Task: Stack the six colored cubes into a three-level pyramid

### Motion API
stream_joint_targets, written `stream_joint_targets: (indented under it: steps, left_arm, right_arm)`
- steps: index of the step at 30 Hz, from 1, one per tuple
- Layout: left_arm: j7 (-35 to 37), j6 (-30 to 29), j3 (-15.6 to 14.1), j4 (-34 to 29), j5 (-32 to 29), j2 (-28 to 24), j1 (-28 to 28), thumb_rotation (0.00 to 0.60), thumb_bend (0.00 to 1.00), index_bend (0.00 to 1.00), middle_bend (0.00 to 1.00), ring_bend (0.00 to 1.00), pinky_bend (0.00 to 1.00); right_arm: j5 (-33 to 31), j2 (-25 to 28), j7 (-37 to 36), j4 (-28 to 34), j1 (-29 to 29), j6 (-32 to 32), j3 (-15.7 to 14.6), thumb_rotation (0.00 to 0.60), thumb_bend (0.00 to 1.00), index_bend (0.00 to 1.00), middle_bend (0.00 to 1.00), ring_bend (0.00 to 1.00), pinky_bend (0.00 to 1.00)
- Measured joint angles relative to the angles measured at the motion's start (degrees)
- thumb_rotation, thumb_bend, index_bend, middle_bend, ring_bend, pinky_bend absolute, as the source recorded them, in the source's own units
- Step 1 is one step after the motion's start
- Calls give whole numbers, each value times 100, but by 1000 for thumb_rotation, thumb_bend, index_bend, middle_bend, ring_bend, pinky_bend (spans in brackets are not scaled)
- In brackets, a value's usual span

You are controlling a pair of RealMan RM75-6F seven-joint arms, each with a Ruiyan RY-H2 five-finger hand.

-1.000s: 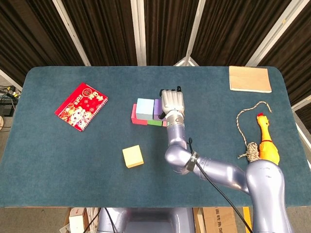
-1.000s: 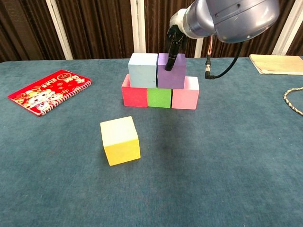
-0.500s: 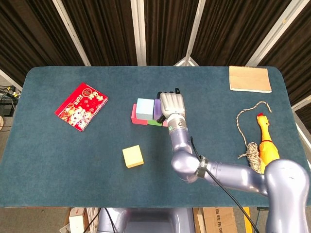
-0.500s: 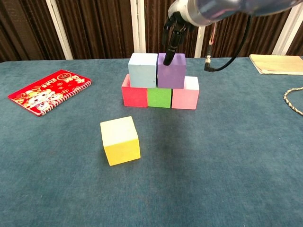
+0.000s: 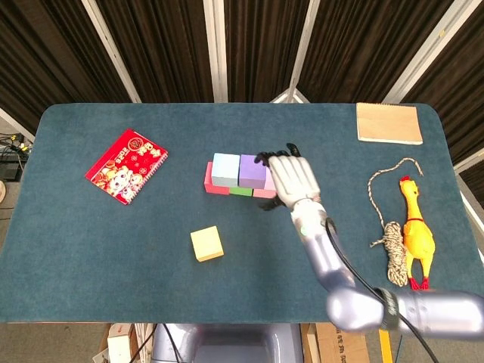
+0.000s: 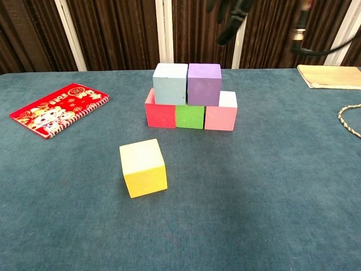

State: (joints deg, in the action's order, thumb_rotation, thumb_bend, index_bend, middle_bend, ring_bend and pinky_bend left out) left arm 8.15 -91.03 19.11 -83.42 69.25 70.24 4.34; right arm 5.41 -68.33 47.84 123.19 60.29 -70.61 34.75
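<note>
Aloft, right hand [image 5: 293,180]: fingers apart, empty, above the pink cube [image 6: 220,117]
Stack: purple cube [image 6: 203,83] beside light-blue cube [image 6: 170,83] (second level)
Yellow cube [image 6: 143,167]: alone on the table [image 6: 271,192]

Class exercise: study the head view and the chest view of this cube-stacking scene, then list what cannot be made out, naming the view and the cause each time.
- Right robot hand: chest view, the top edge cuts off all but dark fingertips.
- Left robot hand: in neither view.
- Pink cube: head view, mostly hidden under the purple cube and the robot hand.
- Green cube: head view, only a sliver shows.
- Rubber chicken: outside the chest view.
- Red notebook print: too small in both views.
</note>
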Motion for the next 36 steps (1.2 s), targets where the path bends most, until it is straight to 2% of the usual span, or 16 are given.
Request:
stream_joint_targets:
  steps: [4, 11, 15, 20, 28, 32, 36]
  left_arm:
    - [15, -18, -28, -45, 57, -9, -6, 600, 316, 159, 96, 7, 0]
    - [47, -41, -46, -86, 93, -33, -21, 600, 316, 158, 95, 7, 0]
    - [39, -1, -46, -91, 59, -28, -12, 600, 316, 158, 95, 7, 0]
    - [-6, 32, -57, -82, 52, -5, 14, 600, 316, 158, 95, 7, 0]
    - [-80, 81, -83, -24, 52, 49, 59, 600, 316, 158, 95, 7, 0]
    - [-109, 100, -100, -7, 62, 73, 79, 600, 316, 158, 95, 7, 0]
    - [-130, 119, -115, 6, 71, 88, 95, 600, 316, 158, 95, 7, 0]
  right_arm:
    - [588, 256, -349, 527, -434, -13, -367, 600, 131, 281, 304, 213, 0]
    - [1896, 210, -917, 808, -999, 181, -1235, 600, 131, 281, 304, 213, 0]
    - [2681, -148, -1196, 709, -1248, 206, -1762, 600, 131, 281, 304, 213, 0]
    - [3298, -838, -1440, 363, -1402, 189, -2214, 600, 131, 264, 304, 213, 0]
    - [3673, -1748, -1360, -294, -1333, 90, -2470, 600, 131, 180, 269, 205, 0]
    - [3515, -2192, -1186, -690, -1180, 83, -2454, 600, 131, 140, 210, 179, 0]
    - [3192, -2529, -1039, -1059, -989, 105, -2302, 600, 131, 129, 182, 171, 0]
